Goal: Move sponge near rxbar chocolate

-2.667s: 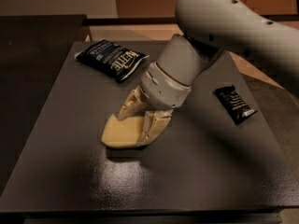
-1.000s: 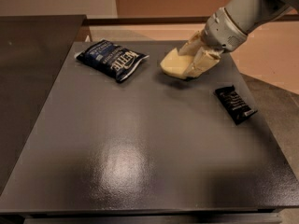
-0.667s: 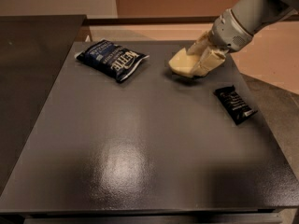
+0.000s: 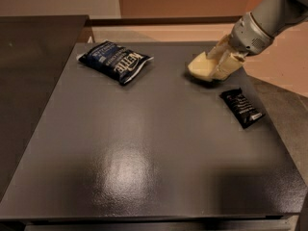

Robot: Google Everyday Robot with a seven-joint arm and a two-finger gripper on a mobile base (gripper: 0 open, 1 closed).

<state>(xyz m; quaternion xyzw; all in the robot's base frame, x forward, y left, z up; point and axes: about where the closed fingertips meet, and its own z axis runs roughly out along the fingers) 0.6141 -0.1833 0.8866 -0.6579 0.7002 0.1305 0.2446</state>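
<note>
The pale yellow sponge (image 4: 202, 68) is at the far right of the dark table (image 4: 144, 143), low over or on its surface; I cannot tell which. My gripper (image 4: 222, 61) is starting to open on the sponge, its cream fingers (image 4: 230, 63) still around the sponge's right end, with the grey arm reaching in from the upper right. The rxbar chocolate (image 4: 241, 108), a slim black wrapper with white print, lies flat a short way in front and to the right of the sponge, apart from it.
A dark-blue Kettle chip bag (image 4: 114, 60) lies at the far left of the table. A dark counter (image 4: 33, 57) adjoins the table's left side. The table's right edge runs close to the rxbar.
The gripper has carried the sponge from the table's middle up and to the far right, and in the last second moved it further right and down toward the rxbar.
</note>
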